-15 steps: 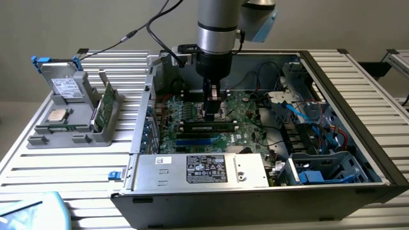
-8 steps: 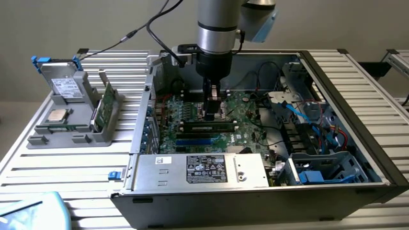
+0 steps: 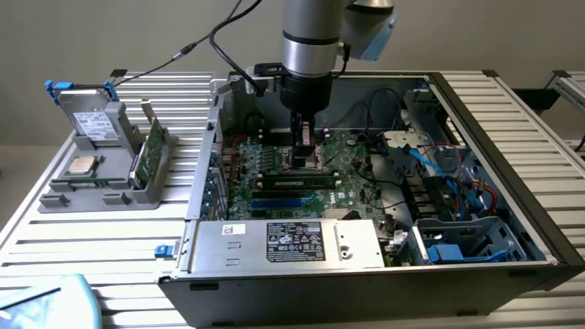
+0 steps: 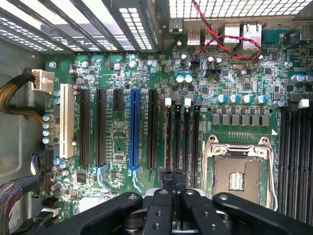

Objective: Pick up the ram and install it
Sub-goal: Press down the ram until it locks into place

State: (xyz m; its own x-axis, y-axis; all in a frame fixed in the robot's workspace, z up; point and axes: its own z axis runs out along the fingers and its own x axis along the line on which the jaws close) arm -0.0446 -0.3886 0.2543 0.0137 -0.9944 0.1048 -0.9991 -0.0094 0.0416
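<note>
Hand [image 4: 173, 177] shut over motherboard [image 4: 146, 73]; writing unreadable.

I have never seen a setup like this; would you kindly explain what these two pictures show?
The silver and black pole coming down from above is a robot arm. At its end is a black two-fingered gripper.

One picture comes from a camera standing off to the side. The other comes from a camera on the arm's wrist, looking down past the gripper.

On the ribbed metal table lies an open black computer case. Its green motherboard is exposed, and the gripper hangs just above it, next to the empty metal processor socket.

Beside the case stands a grey plastic holder. It carries a silver hard drive, a small square silver chip and a tall green card.

The fingers look closed. I cannot tell whether anything thin is pinched between them.
</note>
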